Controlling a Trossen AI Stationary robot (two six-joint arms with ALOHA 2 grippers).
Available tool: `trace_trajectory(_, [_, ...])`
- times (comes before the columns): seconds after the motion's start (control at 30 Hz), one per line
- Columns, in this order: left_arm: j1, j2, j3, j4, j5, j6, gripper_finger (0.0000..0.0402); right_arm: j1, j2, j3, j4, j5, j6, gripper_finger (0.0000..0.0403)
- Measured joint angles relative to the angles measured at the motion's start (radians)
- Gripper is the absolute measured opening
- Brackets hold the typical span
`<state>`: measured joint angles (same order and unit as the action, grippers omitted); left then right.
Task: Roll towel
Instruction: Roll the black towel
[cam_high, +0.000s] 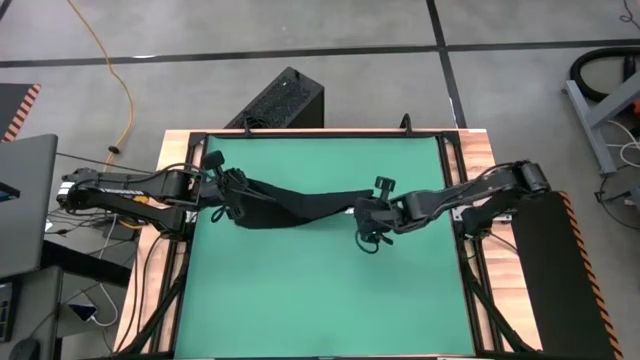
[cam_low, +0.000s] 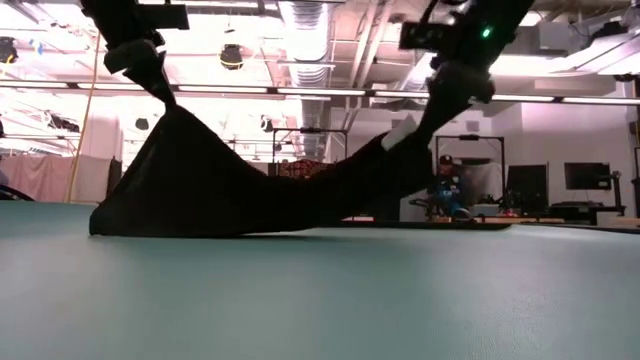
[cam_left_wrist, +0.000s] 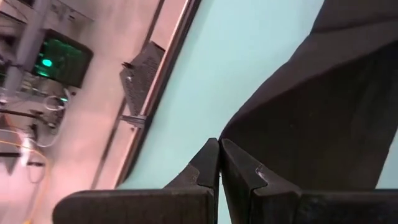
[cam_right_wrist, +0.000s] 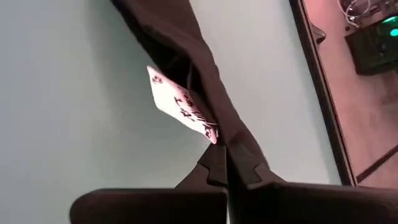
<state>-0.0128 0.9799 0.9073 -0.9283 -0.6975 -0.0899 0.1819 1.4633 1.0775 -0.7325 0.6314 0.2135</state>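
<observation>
The black towel is strung between my two grippers across the far half of the green mat. My left gripper is shut on its left end, and my right gripper is shut on its right end, beside the small white tag. In the low view the towel hangs from both raised grippers and sags in the middle. Its lower edge lies on the mat below the left gripper. My left gripper pinches a corner of the towel between its two fingers, which slant down from the table's left side. The cloth runs off the fingertips as a bunched sheet down to the mat. My right gripper pinches the towel's gathered edge just past the white tag, between its two fingers. They slant down from the table's right side. This end is lifted clear, and the cloth runs off fairly taut toward the left gripper.
A hard black ribbed box stands on the floor beyond the table's far edge. A dark frame rims the mat. The near half of the mat is bare green surface.
</observation>
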Motion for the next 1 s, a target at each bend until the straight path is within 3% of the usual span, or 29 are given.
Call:
trace_trajectory(0.27, [-0.078, 0.010, -0.004, 0.013, 0.142, -0.229, 0.0000, 0.087, -0.034, -0.023, -0.171, -0.133, 0.246, 0.0005])
trace_trajectory(0.37, [-0.132, 0.025, -0.036, 0.059, 0.166, -0.294, 0.0000, 0.143, 0.013, -0.042, -0.159, -0.191, 0.308, 0.0005])
trace_trajectory(0.57, [-0.195, 0.054, -0.113, 0.234, 0.353, -0.352, 0.0000, 0.217, 0.099, -0.051, -0.084, -0.391, 0.396, 0.0010])
trace_trajectory(0.8, [-0.210, 0.048, -0.120, 0.246, 0.261, -0.320, 0.0000, 0.219, 0.125, -0.051, -0.077, -0.409, 0.408, 0.0061])
trace_trajectory(1.0, [-0.200, 0.045, -0.119, 0.243, 0.255, -0.299, 0.0000, 0.201, 0.068, -0.051, -0.083, -0.415, 0.381, 0.0106])
